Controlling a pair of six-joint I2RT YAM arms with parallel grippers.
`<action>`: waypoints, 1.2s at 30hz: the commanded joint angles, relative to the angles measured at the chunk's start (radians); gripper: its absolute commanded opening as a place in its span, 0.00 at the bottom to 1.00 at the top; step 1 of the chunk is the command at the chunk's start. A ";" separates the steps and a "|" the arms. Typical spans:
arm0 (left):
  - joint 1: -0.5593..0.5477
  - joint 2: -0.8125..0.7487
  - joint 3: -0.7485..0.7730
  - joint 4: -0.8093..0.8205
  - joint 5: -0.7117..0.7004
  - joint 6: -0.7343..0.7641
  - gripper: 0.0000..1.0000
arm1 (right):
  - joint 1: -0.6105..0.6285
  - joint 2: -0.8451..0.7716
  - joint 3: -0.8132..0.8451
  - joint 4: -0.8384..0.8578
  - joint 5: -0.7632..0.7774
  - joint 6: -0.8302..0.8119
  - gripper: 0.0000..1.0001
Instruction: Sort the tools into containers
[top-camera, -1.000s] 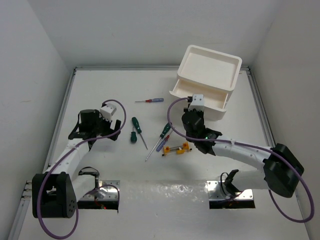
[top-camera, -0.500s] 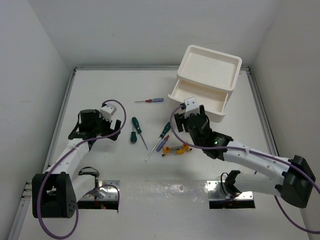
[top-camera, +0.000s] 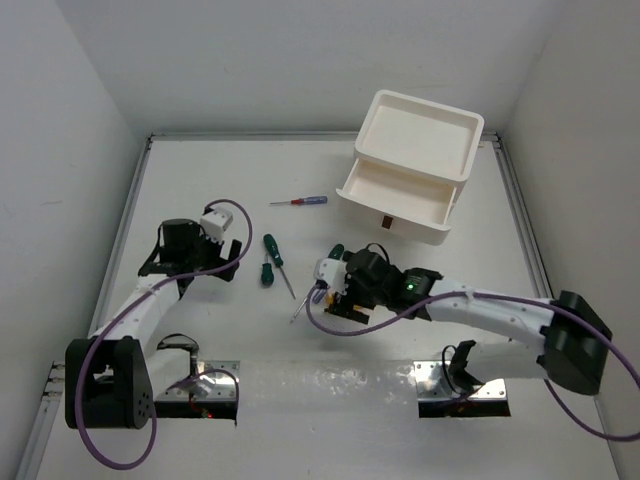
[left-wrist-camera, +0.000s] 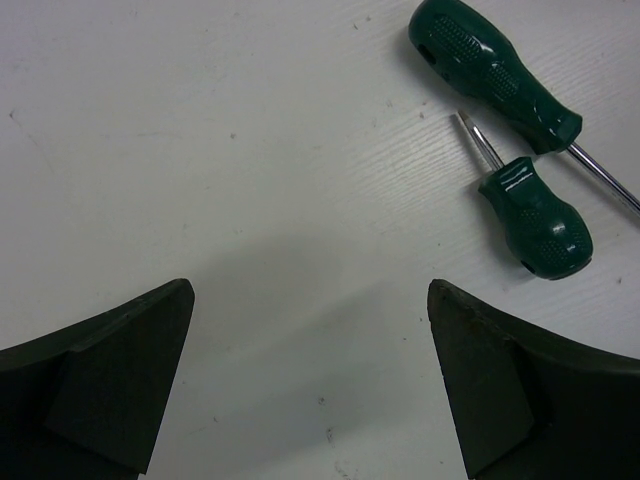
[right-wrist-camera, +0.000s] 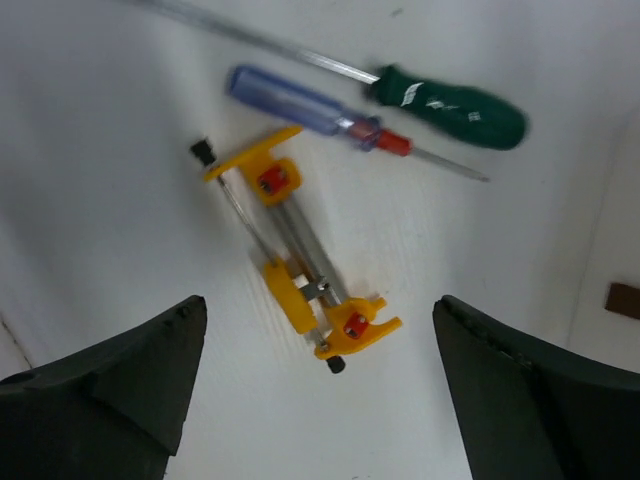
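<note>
The white drawer stack (top-camera: 420, 150) stands at the back right with its top drawer (top-camera: 400, 195) pulled out. My right gripper (right-wrist-camera: 320, 390) is open, hovering over the yellow-orange tool (right-wrist-camera: 295, 260), which lies flat on the table between the jaws, untouched. Beside that tool lie a blue-and-red screwdriver (right-wrist-camera: 310, 112) and a long green one (right-wrist-camera: 450, 108). My left gripper (left-wrist-camera: 310, 380) is open over bare table, with another long green screwdriver (left-wrist-camera: 490, 72) and the stubby one (left-wrist-camera: 535, 218) just beyond it. A second blue-and-red screwdriver (top-camera: 300, 201) lies apart at mid-table.
The drawer's brown tab handle (top-camera: 384, 222) faces the arms, close behind my right wrist. White walls close in the table on the left, back and right. The tools cluster between the two arms.
My right gripper was shut at the drawer's tab handle; it has opened and swung down and left over the yellow tool. The left arm has not moved.
</note>
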 joint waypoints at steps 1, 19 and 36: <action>-0.004 0.027 0.032 0.039 -0.010 0.002 1.00 | 0.002 0.120 0.077 -0.122 -0.091 -0.224 0.94; -0.004 -0.009 0.026 0.032 -0.021 0.003 1.00 | -0.198 0.451 0.126 0.006 -0.363 -0.171 0.87; -0.004 -0.013 0.026 0.032 -0.005 0.006 1.00 | -0.058 0.350 0.084 -0.126 -0.079 -0.038 0.12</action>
